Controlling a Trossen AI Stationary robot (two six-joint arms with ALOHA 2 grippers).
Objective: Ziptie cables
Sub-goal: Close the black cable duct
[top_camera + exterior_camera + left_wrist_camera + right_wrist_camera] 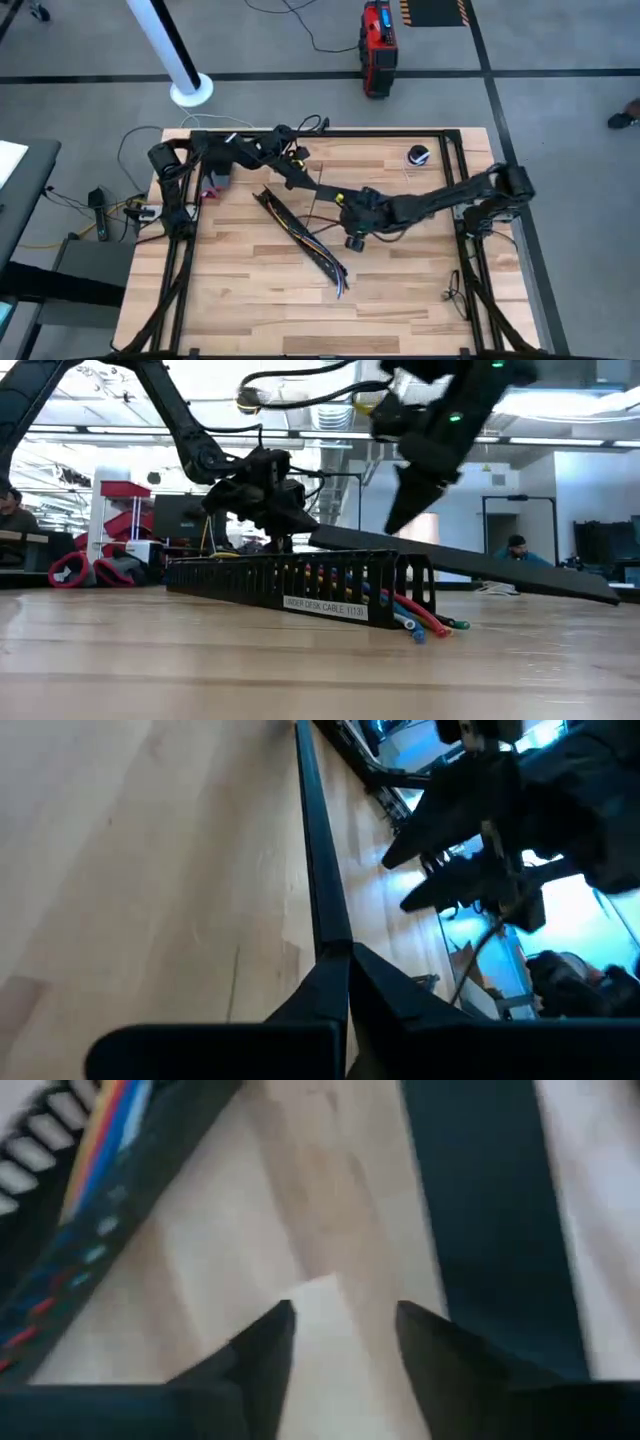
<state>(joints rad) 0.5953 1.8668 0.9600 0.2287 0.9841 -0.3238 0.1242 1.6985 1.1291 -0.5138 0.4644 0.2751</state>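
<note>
Here we see one bundle of cables (pixel 415 615) in one slotted channel (pixel 300 232) on the counter (pixel 400 300), left gripper (pixel 345 965) jaws pinching one flat strip (pixel 318 850), right gripper (pixel 340 1330) jaws spread.

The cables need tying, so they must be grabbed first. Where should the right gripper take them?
I'd grip the free ends of the cables where they stick out of the channel, coming from above at that open end with the open right gripper. Elsewhere they lie sunk between the slotted walls. The left gripper is shut on the strip.
</note>
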